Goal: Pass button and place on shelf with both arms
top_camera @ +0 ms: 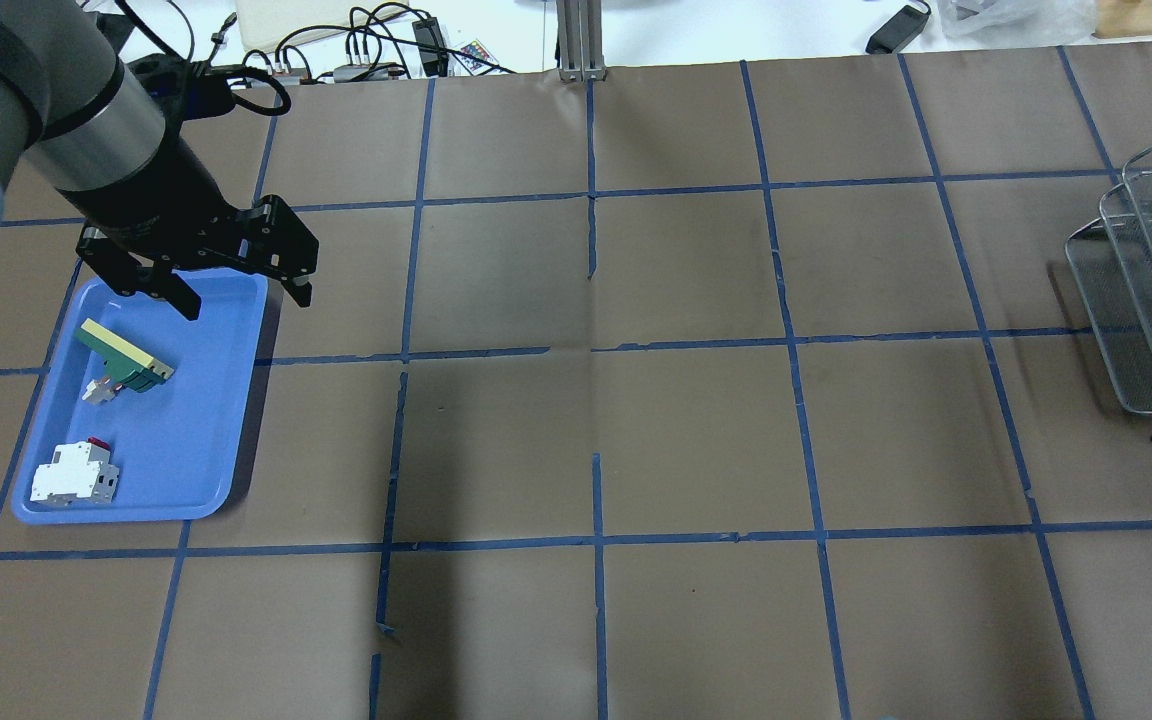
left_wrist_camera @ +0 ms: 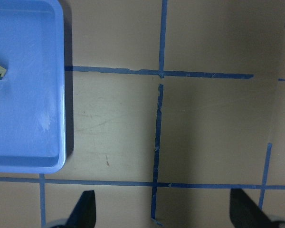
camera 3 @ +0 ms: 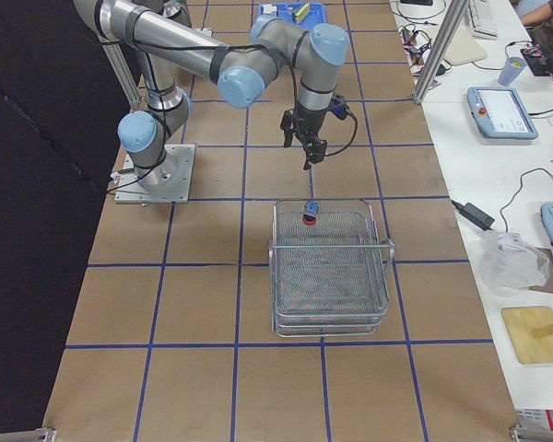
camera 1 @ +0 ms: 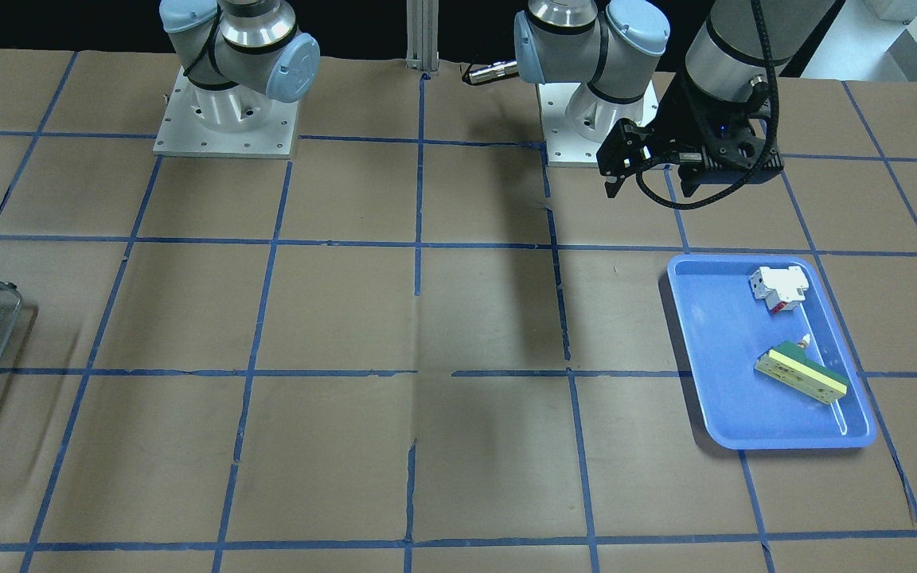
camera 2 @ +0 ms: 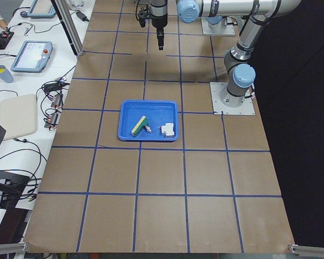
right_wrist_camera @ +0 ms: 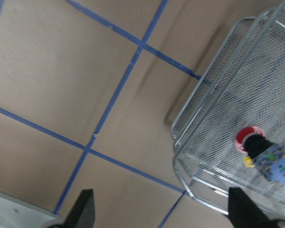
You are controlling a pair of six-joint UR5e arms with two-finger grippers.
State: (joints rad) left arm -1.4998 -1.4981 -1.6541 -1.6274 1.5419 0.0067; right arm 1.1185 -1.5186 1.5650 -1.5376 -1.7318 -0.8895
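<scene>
The button [camera 3: 308, 212] with its red cap lies in the top tier of the wire-mesh shelf [camera 3: 330, 276]. It also shows in the right wrist view [right_wrist_camera: 258, 145], inside the shelf [right_wrist_camera: 213, 118]. My right gripper [right_wrist_camera: 162, 211] is open and empty, above the table just beside the shelf's near end [camera 3: 300, 150]. My left gripper [top_camera: 248, 303] is open and empty, hovering over the table beside the blue tray [top_camera: 226, 420]. It also shows in the front-facing view [camera 1: 648, 189] and the left wrist view [left_wrist_camera: 164, 211].
The blue tray [camera 1: 713, 350] holds a white and red breaker block [camera 1: 778, 288] and a green and cream flat bar [camera 1: 801, 372]. The shelf stands at the table's right end [top_camera: 1151, 300]. Cables and tablets lie beyond the far table edge.
</scene>
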